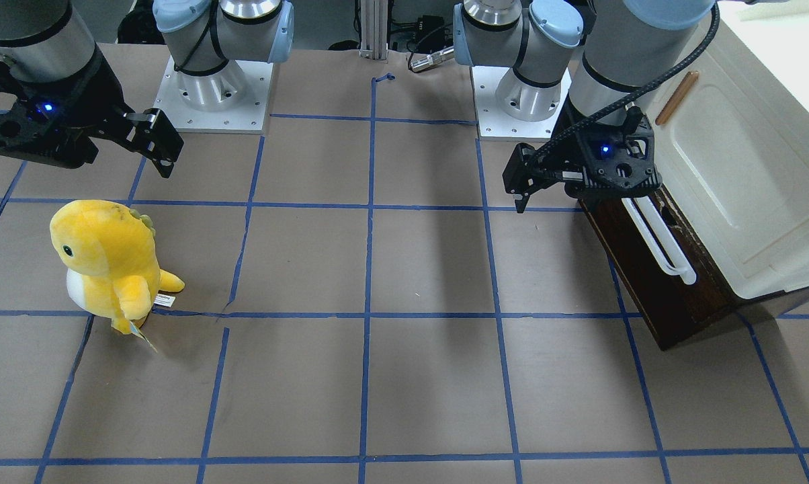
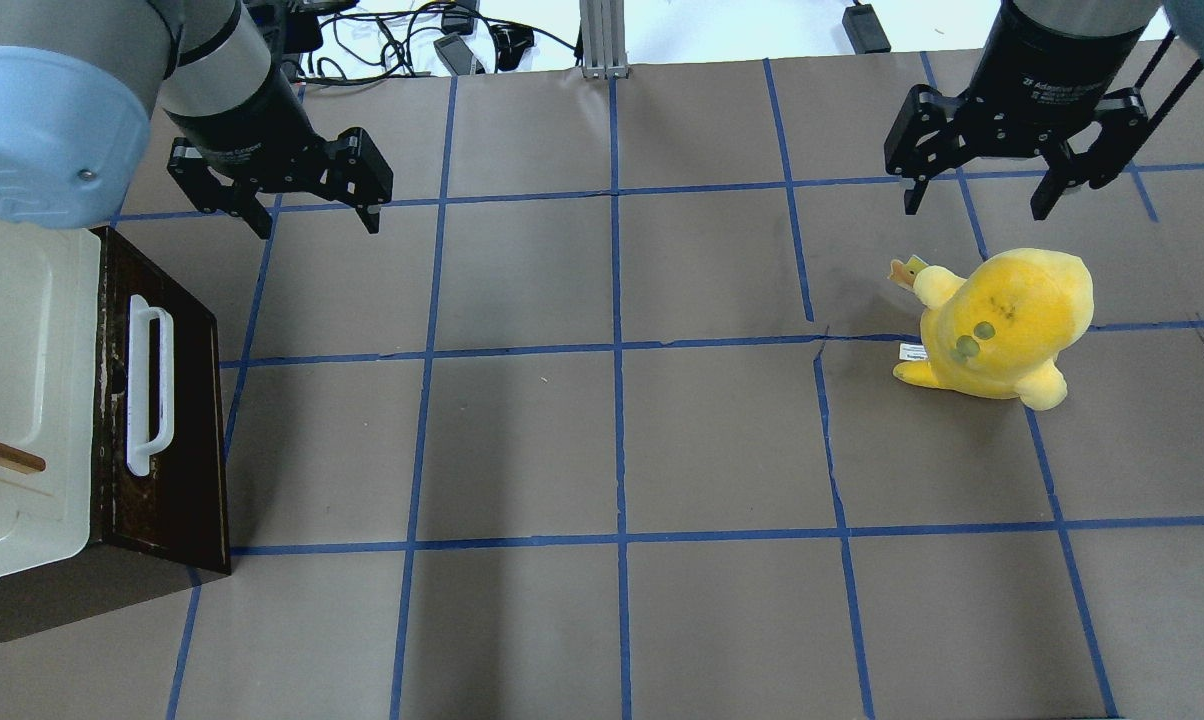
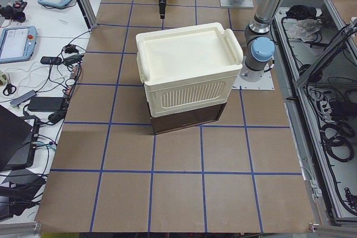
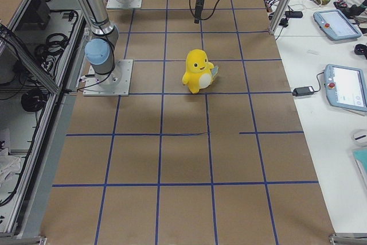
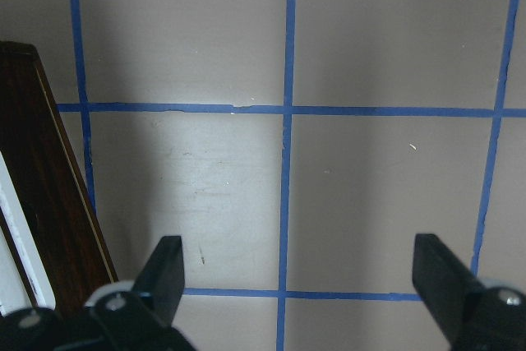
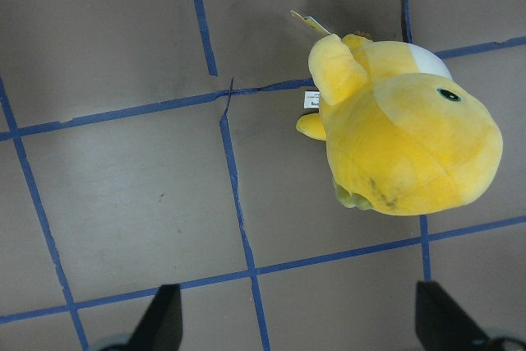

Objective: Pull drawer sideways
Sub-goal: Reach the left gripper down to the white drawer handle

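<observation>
The drawer (image 2: 180, 430) has a dark brown wooden front with a long white bar handle (image 2: 149, 385). It sits shut under the cream-white cabinet at the overhead view's left. It also shows in the front view (image 1: 653, 289) and at the left edge of the left wrist view (image 5: 41, 203). My left gripper (image 2: 314, 218) is open and empty. It hovers over the table just past the upper end of the drawer and touches nothing. It also shows in the front view (image 1: 572, 198) and the left wrist view (image 5: 300, 260). My right gripper (image 2: 974, 205) is open and empty, far from the drawer.
The cream-white cabinet (image 2: 22, 380) with a small wooden handle (image 2: 2, 452) stands on top of the drawer. A yellow plush toy (image 2: 1007, 320) stands on the table below my right gripper and shows in the right wrist view (image 6: 411, 145). Brown paper with blue tape lines covers the table.
</observation>
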